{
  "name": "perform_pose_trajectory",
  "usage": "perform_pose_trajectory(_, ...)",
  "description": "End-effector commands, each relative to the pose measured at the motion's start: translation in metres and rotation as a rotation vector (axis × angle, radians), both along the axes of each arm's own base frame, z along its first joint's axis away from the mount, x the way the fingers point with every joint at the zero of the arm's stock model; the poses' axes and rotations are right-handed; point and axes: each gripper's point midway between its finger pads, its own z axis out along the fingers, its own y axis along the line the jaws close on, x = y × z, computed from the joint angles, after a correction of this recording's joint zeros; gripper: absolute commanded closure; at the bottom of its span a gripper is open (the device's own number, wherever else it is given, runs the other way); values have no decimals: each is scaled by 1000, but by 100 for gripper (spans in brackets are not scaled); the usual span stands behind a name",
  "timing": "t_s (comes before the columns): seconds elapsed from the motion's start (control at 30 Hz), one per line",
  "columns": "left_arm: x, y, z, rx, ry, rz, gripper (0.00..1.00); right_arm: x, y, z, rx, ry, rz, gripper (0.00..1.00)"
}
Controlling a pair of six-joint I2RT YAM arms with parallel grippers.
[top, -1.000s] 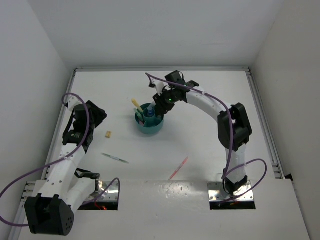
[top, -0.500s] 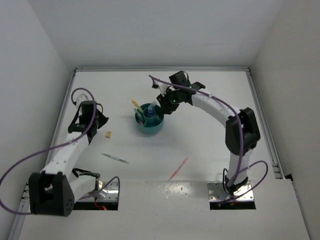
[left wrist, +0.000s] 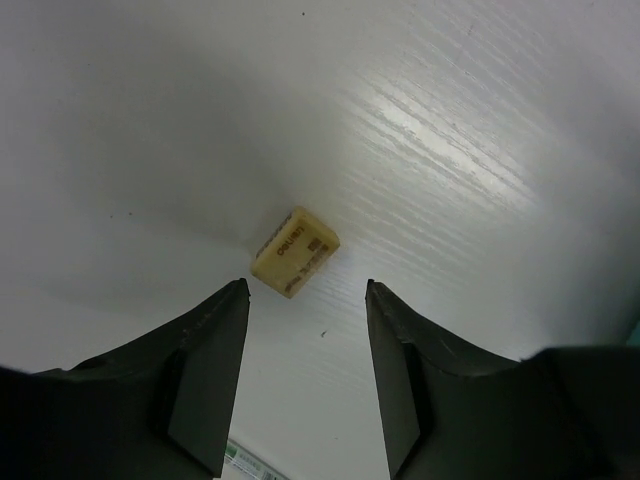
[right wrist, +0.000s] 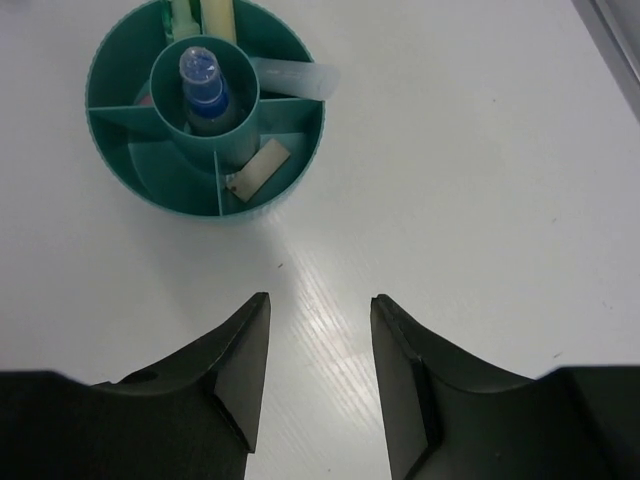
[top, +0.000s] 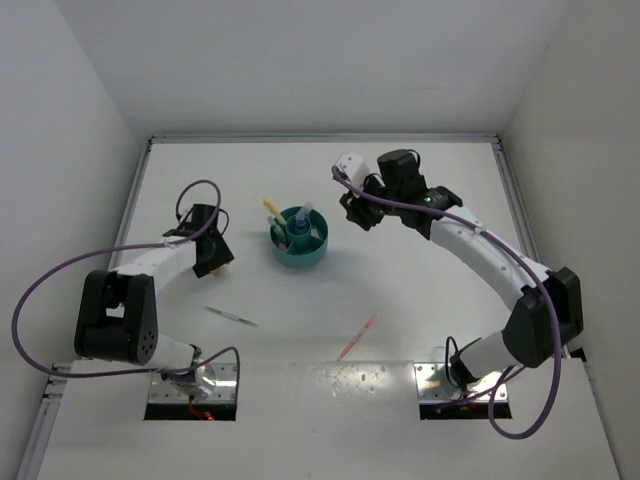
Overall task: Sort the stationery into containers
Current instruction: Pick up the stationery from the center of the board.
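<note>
Red pen [top: 357, 336] and white pen [top: 230, 316] are lying loose on the near side of the tub [top: 300, 260], red to its right, white to its left. Left gripper [left wrist: 305, 292] is hovering left of the tub with fingers wide. Tan eraser [left wrist: 294, 252] is sitting just past the tips, centred, long axis diagonal to the gap. The left arm is the nearer one. In the top view the eraser is hard to make out under the gripper. Right gripper [right wrist: 320, 305] is hanging wide and empty at the tub's far right. Bottle [right wrist: 203, 85] is standing in the middle cup.
</note>
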Motion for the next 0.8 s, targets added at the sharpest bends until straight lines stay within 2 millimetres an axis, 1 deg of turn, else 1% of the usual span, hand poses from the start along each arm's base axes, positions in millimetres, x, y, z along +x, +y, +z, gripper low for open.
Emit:
perform_pose_trajectory(0.0,8,3,8,50,-6,9,44,6,-6,11,11,-68,-10,55)
perform_pose_trajectory(0.03,10,5,8,61,-4,15,44,5,-5,11,15,-66,-3,55)
perform_pose_trajectory(0.07,15,4,12,60,-19,15,44,3,-6,11,15,-65,-3,55)
perform_pose_trajectory(0.13,22,7,14,88,-14,-8,44,4,-5,12,19,-73,-3,55)
perform_pose_trajectory(0.2,21,10,10,113,14,-20,44,4,-5,12,19,-73,-3,55)
perform_pose_trajectory(0.23,21,13,9,135,33,-41,44,4,-6,16,24,-80,-3,55)
perform_pose_trajectory(0.27,19,19,3,154,61,-43,44,4,-6,16,24,-81,-3,55)
perform_pose_trajectory(0.3,22,19,4,162,62,-59,44,3,-5,16,29,-75,-8,55)
perform_pose_trajectory(0.37,22,18,1,174,89,-108,44,3,-6,17,34,-84,-8,55)
perform_pose_trajectory(0.4,20,19,-5,175,109,-110,44,3,-6,17,34,-84,-8,55)
perform_pose_trajectory(0.43,21,19,-2,182,113,-123,44,3,-6,17,34,-84,-8,55)
perform_pose_trajectory(0.47,20,18,-6,180,129,-143,44,3,-6,17,34,-84,-8,55)
perform_pose_trajectory(0.6,19,15,-7,170,135,-179,43,4,-5,19,39,-92,-9,55)
perform_pose_trajectory(0.67,15,10,-13,160,154,-195,43,4,-5,19,39,-92,-9,55)
perform_pose_trajectory(0.7,15,11,-13,164,156,-203,43,4,-5,19,39,-92,-9,55)
perform_pose_trajectory(0.73,15,11,-13,164,156,-203,43,3,-5,23,44,-102,-9,55)
perform_pose_trajectory(0.77,13,9,-17,153,168,-209,44,3,-5,23,44,-102,-9,55)
